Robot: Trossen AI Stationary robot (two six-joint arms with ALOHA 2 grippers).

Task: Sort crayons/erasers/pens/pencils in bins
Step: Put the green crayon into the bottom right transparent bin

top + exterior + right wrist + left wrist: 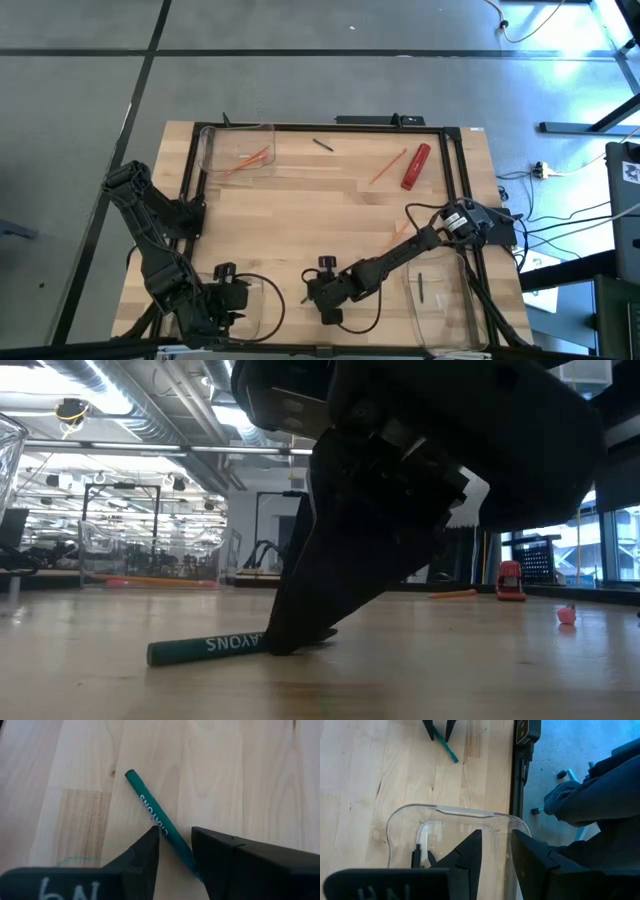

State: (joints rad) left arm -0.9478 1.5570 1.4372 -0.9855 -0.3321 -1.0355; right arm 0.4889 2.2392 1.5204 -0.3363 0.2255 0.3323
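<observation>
A green crayon [155, 815] lies flat on the wooden table near its front edge; it also shows in the low view [205, 647]. My right gripper [175, 845] is open and low over the table [315, 293]. Its fingers stand on either side of the crayon, near the end closest to the gripper. My left gripper [495, 845] is open and empty above the near-left clear bin [400, 820]. Orange pencils [245, 159] lie in the far-left bin [215, 150]. A black pen [421, 287] lies in the near-right bin [445, 305]. My right gripper's fingers [147, 847] come down from above and lie across the green crayon's near part [172, 840]. Their tips are at the table top beside it [290, 640]. Whether they touch the crayon I cannot tell. The crayon lies flat on the wood.
A loose black pen [322, 144], an orange pencil [388, 167] and a red stapler [416, 166] lie at the far side. A short orange stick [400, 230] lies under the right arm. A pink bit [567, 615] lies to the right. A black frame [190, 190] borders the table.
</observation>
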